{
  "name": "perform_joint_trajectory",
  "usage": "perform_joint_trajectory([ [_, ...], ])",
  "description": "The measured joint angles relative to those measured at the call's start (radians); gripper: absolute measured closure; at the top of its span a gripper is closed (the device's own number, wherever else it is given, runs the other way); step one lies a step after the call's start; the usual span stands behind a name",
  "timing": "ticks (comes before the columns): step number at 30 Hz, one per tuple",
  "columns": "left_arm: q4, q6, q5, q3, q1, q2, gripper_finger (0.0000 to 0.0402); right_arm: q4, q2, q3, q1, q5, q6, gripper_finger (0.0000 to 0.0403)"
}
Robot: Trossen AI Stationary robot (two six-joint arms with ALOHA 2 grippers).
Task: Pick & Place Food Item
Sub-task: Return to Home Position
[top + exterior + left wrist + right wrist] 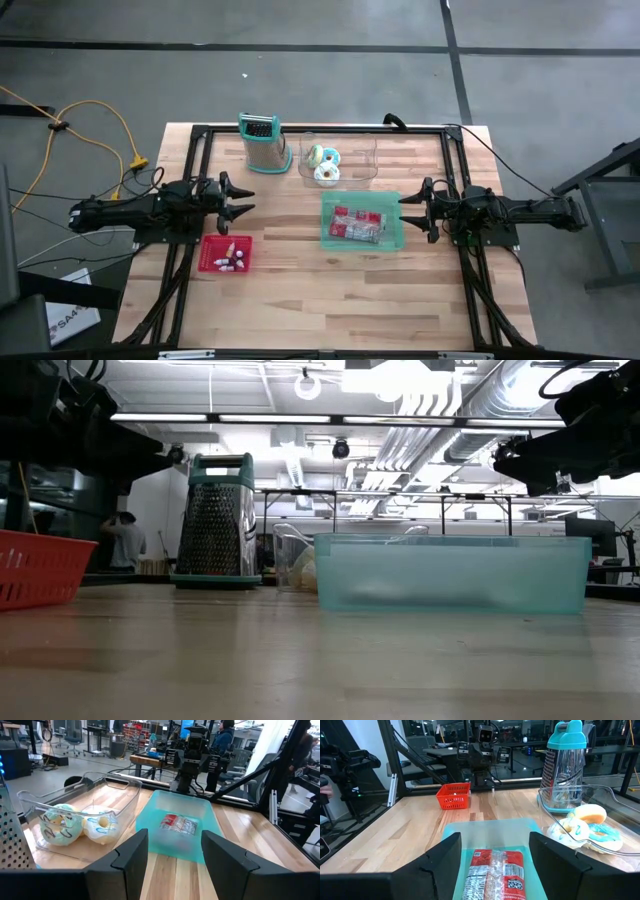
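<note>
A red-and-white wrapped food packet (357, 225) lies flat in a teal bin (392, 238) at mid table. Three iced donuts (323, 162) rest on the floor of a clear tub (362, 150) beyond it. My left gripper (245, 201) hovers open at the table's left, pointing level toward the bin; its wrist view shows the fingers apart (175, 840) with nothing between them. My right gripper (407, 210) hovers open at the bin's right end, pointing level toward the left, with the packet (495, 872) below and ahead of its spread fingers (495, 842).
A teal-topped metal grater (262, 142) stands upright at the far left, beside the clear tub. A red basket (225, 253) with small white items sits near my left gripper, toward the near edge. Bare wood stretches along the near side. People stand in the room beyond.
</note>
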Motion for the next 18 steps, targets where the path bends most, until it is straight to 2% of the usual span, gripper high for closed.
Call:
perform_joint_trajectory([
  [18,-0.003,-0.003,0.013,0.0,0.0,0.0,0.0222,0.0,0.0,0.0,0.0,0.0,0.0,0.018],
])
